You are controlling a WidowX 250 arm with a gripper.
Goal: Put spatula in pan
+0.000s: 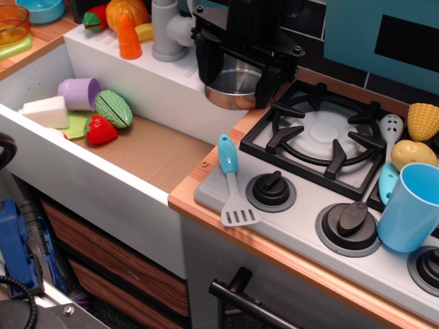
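Observation:
The spatula (231, 184) lies flat on the grey front strip of the toy stove, light-blue handle toward the back, grey slotted blade toward the front edge. The shiny silver pan (230, 88) sits at the back, at the stove's left rear corner beside the sink. My black gripper (236, 83) hangs right over the pan, its fingers spread wide on either side and hiding much of the rim. It holds nothing and is well behind the spatula.
A black burner grate (317, 133) sits right of the pan. A blue-handled white spoon (389, 154), corn (423, 120), potato (413, 153) and blue cup (411, 207) stand at right. The sink (147, 154) at left holds toy foods. Knobs (271, 189) sit beside the spatula.

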